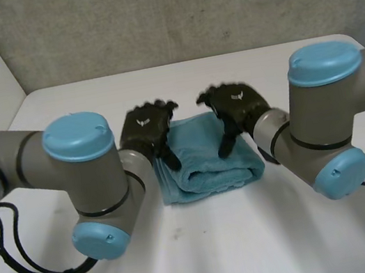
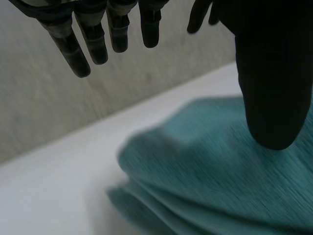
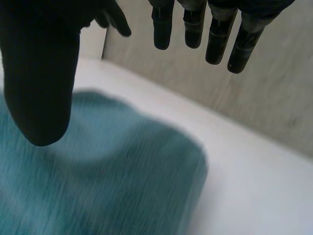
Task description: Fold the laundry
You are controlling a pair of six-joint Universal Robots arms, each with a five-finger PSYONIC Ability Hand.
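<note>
Nearest me the bare white worktop (image 1: 209,245) ran between the two grey arms. Just beyond it, in the middle, lay the light-blue towel (image 1: 204,157), already doubled into a thick, soft-edged bundle with its layers showing along the near left side. I judged the folding well along: the cloth looked released after a fold, neither pinched nor lifted.

Over its far edge hung both hands. The left hand (image 1: 146,130) sat above the towel's far left corner and the right hand (image 1: 237,107) above its far right. Each had its fingers (image 2: 80,54) spread and straight, clear of the cloth, and each thumb (image 3: 41,88) pointed down at the towel. I could not tell whether either thumb touched it. Neither hand held anything.

The next move, I thought, would call for pressing the bundle flat, or taking an edge for one more fold.

Behind them stood the grey wall (image 1: 167,12).
</note>
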